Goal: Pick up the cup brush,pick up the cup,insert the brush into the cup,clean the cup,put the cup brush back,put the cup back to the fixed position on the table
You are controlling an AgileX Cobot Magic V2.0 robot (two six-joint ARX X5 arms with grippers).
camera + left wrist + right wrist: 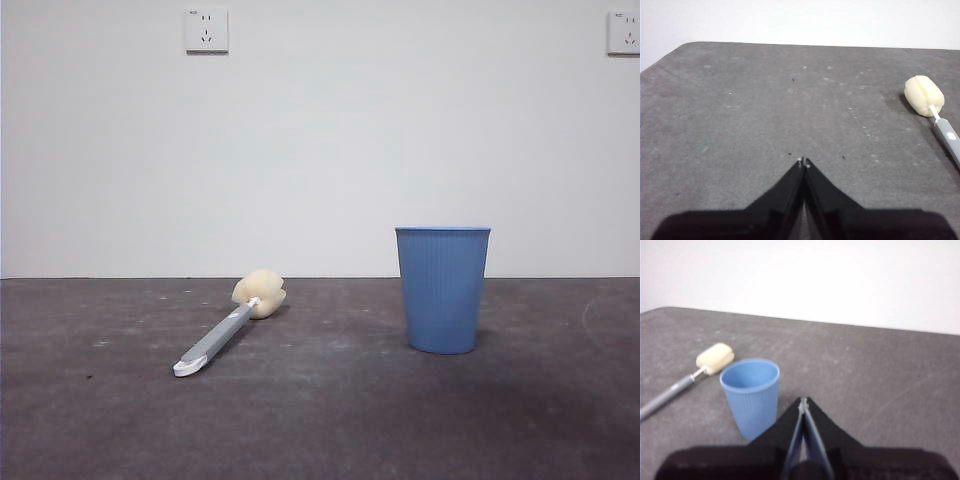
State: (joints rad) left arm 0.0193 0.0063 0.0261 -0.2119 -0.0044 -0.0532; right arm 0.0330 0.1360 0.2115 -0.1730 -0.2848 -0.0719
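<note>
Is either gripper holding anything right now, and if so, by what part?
Nothing is held. The left gripper and right gripper are both shut on nothing; the cup brush lies on the table and the cup stands upright.

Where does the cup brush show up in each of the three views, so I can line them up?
Front view: the cup brush lies flat on the table, left of the upright cup.
Left wrist view: only its sponge head and part of the handle show, at the edge; no cup here.
Right wrist view: it lies beside the cup, apart from it.
Shared landmark: the cream sponge head.
</note>
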